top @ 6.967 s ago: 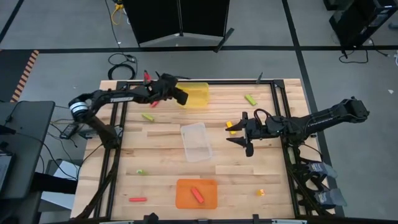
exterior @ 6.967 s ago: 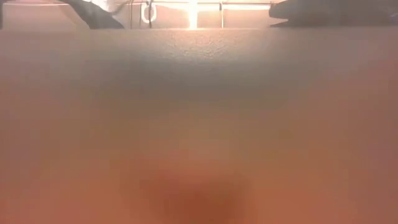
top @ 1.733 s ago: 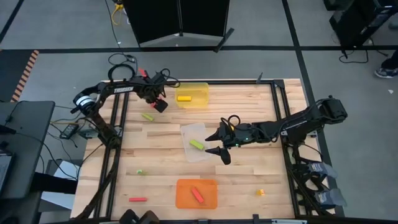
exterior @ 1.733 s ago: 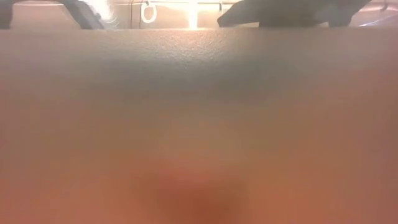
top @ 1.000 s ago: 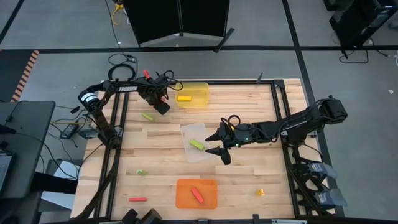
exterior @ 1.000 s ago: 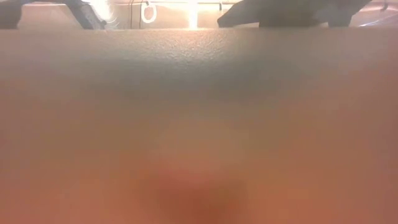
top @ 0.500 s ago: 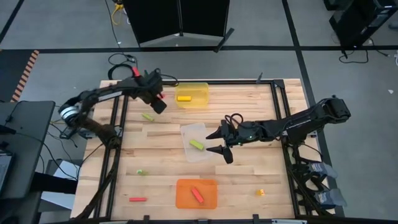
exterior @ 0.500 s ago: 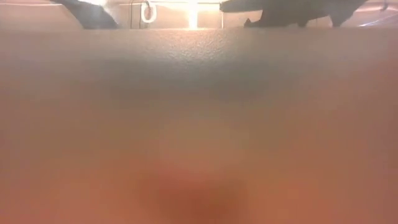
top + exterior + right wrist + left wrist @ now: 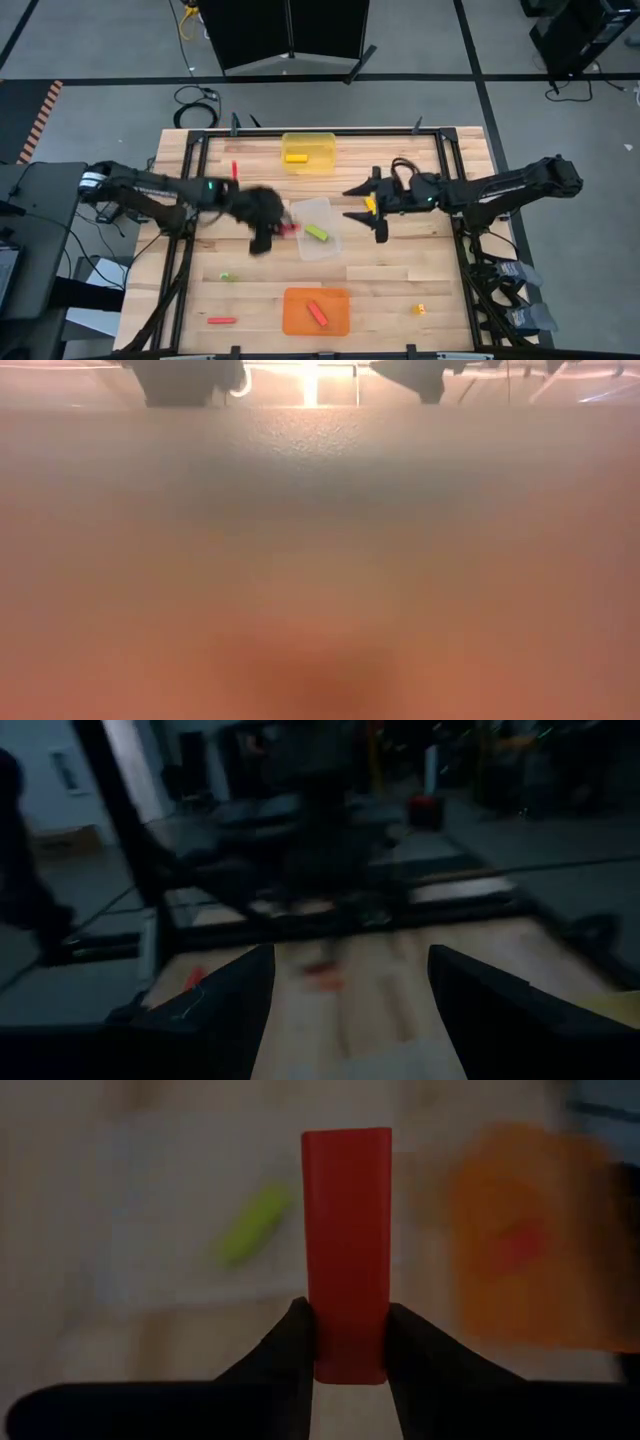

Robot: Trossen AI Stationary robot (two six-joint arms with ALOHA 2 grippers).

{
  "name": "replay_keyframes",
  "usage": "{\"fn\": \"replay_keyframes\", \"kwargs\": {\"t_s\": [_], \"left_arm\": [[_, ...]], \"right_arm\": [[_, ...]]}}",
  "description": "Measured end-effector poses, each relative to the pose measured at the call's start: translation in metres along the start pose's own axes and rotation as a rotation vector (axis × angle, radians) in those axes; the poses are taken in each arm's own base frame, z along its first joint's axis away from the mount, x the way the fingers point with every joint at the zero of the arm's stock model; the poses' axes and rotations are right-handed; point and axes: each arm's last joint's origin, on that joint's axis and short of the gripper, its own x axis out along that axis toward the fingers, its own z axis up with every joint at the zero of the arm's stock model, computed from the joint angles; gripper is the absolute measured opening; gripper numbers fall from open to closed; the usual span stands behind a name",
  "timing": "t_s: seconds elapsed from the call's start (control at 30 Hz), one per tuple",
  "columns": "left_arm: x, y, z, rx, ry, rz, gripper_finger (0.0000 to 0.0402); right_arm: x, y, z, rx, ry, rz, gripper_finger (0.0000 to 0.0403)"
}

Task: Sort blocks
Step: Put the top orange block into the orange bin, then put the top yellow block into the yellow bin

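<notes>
My left gripper [image 9: 278, 226] is at the clear tray's [image 9: 322, 212] left edge, shut on a red block [image 9: 290, 229]. A lime green block [image 9: 317, 233] lies in that tray. My right gripper [image 9: 352, 201] hangs open just right of the tray, over a yellow block [image 9: 370, 204] on the table; nothing shows between its fingers in the right wrist view [image 9: 350, 1010]. The yellow tray [image 9: 322, 143] holds a yellow block [image 9: 294, 157]. The orange tray [image 9: 298, 322] holds a red block [image 9: 317, 313]. Loose blocks lie on the table: red [image 9: 221, 321], green [image 9: 227, 276], yellow [image 9: 420, 309]. My left gripper pinches the red block's near end [image 9: 348, 1350] between its two fingertips [image 9: 295, 1342]. The block points straight ahead along the fingers, its long free end [image 9: 347, 1160] past them. It is clear of the table, with the clear tray and its green block [image 9: 250, 1225] blurred beyond.
A black frame [image 9: 185, 240] runs along the table's left and right sides. The low view is filled by a blurred surface; only dark arm shapes [image 9: 185, 380] show at its top. Bare wood lies between the clear and orange trays.
My left arm has swung fast from the far-left corner beside the yellow tray toward the near edge and the right, ending at the clear tray's left edge with the red block. My right gripper has drawn back from the clear tray toward the far and right edges, staying open.
</notes>
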Motion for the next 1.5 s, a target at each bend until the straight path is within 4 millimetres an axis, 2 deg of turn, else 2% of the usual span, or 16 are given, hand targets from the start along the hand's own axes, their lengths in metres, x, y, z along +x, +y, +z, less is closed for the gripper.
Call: {"fn": "replay_keyframes", "kwargs": {"t_s": [0.17, 0.33, 0.6, 0.77, 0.83, 1.0, 1.1, 1.23, 1.37, 1.5], "left_arm": [[0.021, -0.057, 0.002, 0.117, -0.098, -0.18, 0.0097], [0.044, -0.093, -0.001, 0.136, -0.127, -0.329, 0.0097], [0.091, -0.125, -0.001, 0.141, 0.031, -0.383, 0.0097], [0.108, -0.128, -0.003, 0.138, 0.222, -0.295, 0.0098], [0.111, -0.13, -0.001, 0.14, 0.242, -0.285, 0.0125], [0.105, -0.132, 0.004, 0.169, 0.245, -0.283, 0.0248], [0.091, -0.132, 0.012, 0.196, 0.187, -0.272, 0.0289], [0.068, -0.126, 0.015, 0.234, 0.141, -0.159, 0.0299], [0.037, -0.118, 0.02, 0.235, 0.062, -0.056, 0.0283], [0.011, -0.107, 0.014, 0.226, 0.004, 0.023, 0.0263]], "right_arm": [[-0.017, -0.006, 0.016, -0.035, -0.069, -0.074, 0.0275], [-0.027, -0.008, 0.025, -0.039, -0.107, -0.081, 0.0275], [-0.029, -0.008, 0.024, -0.04, -0.09, -0.082, 0.0275], [-0.029, -0.008, 0.02, -0.023, -0.057, -0.083, 0.0275], [-0.029, -0.009, 0.019, -0.02, -0.037, -0.086, 0.0275], [-0.029, -0.009, 0.015, -0.019, 0.003, -0.093, 0.0275], [-0.029, -0.011, 0.009, 0.002, 0.062, -0.127, 0.0275], [-0.03, -0.015, -0.006, 0.04, 0.193, -0.245, 0.0275], [-0.027, -0.02, -0.03, 0.094, 0.367, -0.367, 0.0275], [-0.021, -0.025, -0.057, 0.152, 0.547, -0.486, 0.0275]]}}
